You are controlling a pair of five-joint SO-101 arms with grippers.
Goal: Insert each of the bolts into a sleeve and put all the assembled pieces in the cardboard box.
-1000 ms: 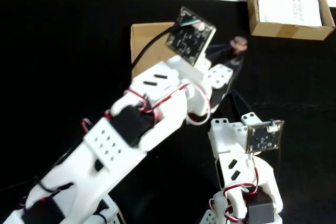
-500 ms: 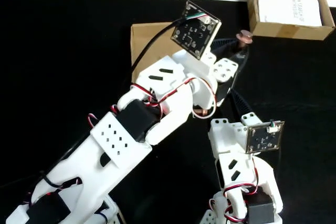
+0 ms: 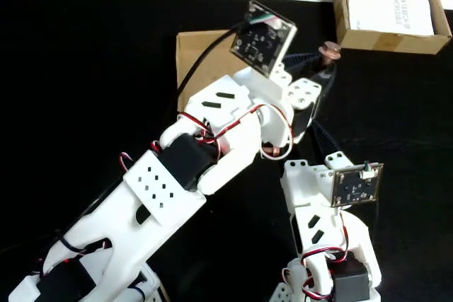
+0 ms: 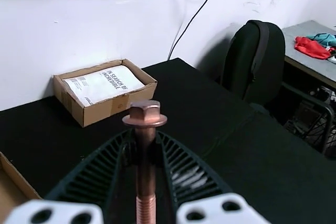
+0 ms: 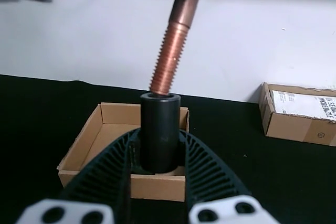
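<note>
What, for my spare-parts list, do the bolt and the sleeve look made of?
The bolt: metal with a coppery finish, judging by its reddish sheen and cut threads; solid copper or plating, unclear. The sleeve: smooth matte black, plastic or coated metal, undecidable.

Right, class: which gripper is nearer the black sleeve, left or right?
Right. The right gripper is shut on the sleeve, holding it upright. The left gripper is above it, holding the bolt, whose threaded tip is at the sleeve's mouth.
</note>
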